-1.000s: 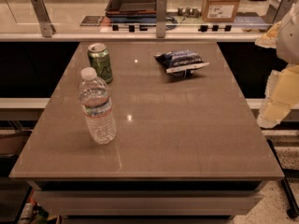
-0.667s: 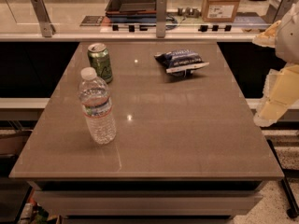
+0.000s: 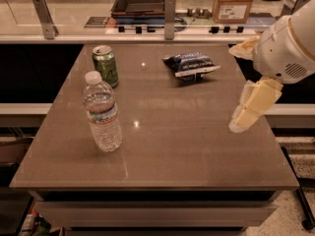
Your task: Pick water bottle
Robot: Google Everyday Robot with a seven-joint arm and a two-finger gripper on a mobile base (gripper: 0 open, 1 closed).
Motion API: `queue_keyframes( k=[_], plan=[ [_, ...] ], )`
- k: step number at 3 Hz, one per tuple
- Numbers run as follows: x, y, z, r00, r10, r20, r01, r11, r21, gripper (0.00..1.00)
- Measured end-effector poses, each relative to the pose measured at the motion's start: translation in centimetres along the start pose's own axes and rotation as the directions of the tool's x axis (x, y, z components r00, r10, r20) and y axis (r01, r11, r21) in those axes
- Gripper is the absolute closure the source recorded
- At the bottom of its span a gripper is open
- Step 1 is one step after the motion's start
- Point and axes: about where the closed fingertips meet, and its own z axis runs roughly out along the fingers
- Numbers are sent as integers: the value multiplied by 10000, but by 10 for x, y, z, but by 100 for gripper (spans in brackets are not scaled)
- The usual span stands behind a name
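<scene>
- Hand (image 3: 234, 89) has come in leftward from the right margin; it now hangs over the right edge of the counter (image 3: 172, 151), with more of the white arm housing in view. Nothing else has shifted.
- Hand state: two pale fingers spread wide, one up near the far right corner, one lower by the right edge, nothing between them.
- Water bottle (image 3: 102, 112) stands upright on the left front part of the counter, cap on top, long axis vertical.
- Key relation: bottle lies to the left of the hand, well apart, most of the counter's width between them. It also sits a little nearer the front edge than the hand's middle.
- Single arm, so no choice of side; my read is that the reach goes leftward across the counter, and a side grasp on the ribbed body suits the upright axis.
- Green can (image 3: 105, 65) stands just behind the bottle, near but apart, on the far side, not on the line from the hand.
- Blue snack bag (image 3: 191, 65) lies further back, between centre and right, also off that line.
- Bottle not yet touched.
</scene>
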Motion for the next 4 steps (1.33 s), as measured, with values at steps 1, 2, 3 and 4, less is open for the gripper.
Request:
queue_keyframes(
  k=[1,2,3,4],
  plan=[
    [-20,2,34,9887,49,1497,6,9993,-361,0],
    [-38,8,57,9574,353,2866,-179,9978,-634,0],
    [-60,14,73,9055,532,4209,-214,9966,-799,0],
    [-88,17,81,8363,399,5469,50,9968,-803,0]
  ],
)
